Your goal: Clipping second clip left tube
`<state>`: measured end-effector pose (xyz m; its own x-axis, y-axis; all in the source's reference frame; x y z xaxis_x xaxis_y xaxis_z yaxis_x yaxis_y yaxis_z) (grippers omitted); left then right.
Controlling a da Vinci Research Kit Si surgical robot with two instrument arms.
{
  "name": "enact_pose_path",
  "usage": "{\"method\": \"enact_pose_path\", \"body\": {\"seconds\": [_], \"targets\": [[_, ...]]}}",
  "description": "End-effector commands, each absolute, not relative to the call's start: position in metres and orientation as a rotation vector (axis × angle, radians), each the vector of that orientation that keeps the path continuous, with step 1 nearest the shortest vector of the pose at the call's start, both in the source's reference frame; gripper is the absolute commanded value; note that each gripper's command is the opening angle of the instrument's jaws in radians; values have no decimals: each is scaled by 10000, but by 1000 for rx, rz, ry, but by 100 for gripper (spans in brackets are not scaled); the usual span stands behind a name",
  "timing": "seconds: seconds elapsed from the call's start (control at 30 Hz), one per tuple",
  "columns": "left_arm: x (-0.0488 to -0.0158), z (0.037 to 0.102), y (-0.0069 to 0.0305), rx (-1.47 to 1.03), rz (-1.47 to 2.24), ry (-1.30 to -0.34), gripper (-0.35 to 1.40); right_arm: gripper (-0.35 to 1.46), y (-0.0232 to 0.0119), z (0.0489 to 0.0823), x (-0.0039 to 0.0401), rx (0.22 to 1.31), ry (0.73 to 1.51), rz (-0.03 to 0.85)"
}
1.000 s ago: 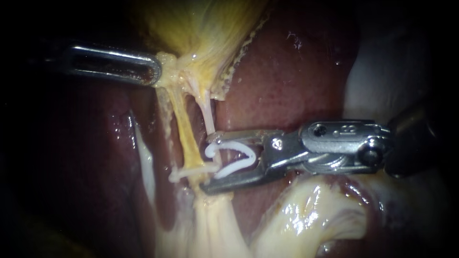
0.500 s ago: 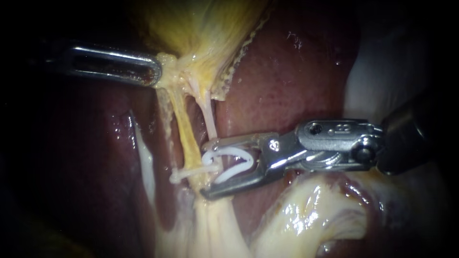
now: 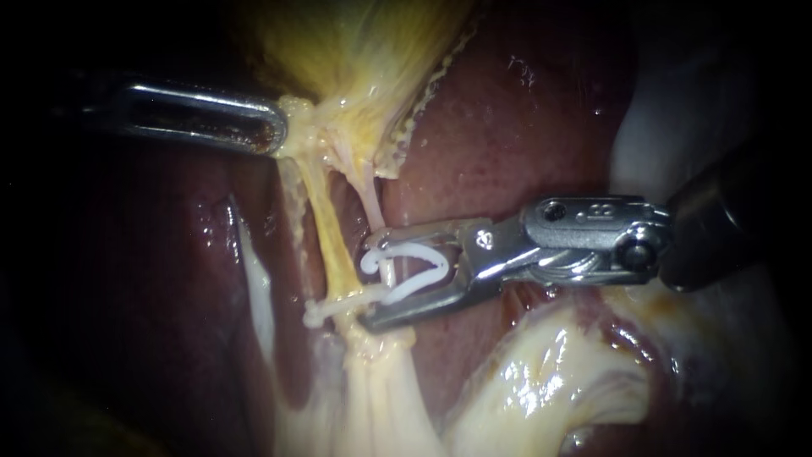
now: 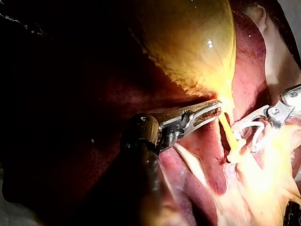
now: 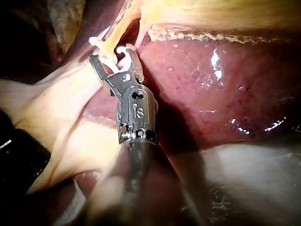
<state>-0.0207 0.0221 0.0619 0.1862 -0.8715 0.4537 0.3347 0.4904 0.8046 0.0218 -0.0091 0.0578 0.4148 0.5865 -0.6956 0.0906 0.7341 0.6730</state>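
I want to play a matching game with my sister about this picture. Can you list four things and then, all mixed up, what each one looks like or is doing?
Things:
1. left instrument
2. right instrument
3. gallbladder
4. liver

Looks or doings:
A. dark red
B. carries an open white clip
C. yellow
D. holds the gallbladder's narrow end

Pairs: 1-D, 2-B, 3-C, 4-A
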Motion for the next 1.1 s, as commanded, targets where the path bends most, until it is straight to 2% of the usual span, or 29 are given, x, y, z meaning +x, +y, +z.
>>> {"method": "enact_pose_path", "body": {"seconds": [0.03,0.8,1.1], "targets": [[-208,619,221,619,-929,-1062,-35,46,-91,579,218,709,1118,346],[-211,622,219,624,-925,-1063,-35,47,-94,597,247,705,1123,366],[-211,622,219,624,-925,-1063,-35,47,-101,592,257,808,1184,401]]}}
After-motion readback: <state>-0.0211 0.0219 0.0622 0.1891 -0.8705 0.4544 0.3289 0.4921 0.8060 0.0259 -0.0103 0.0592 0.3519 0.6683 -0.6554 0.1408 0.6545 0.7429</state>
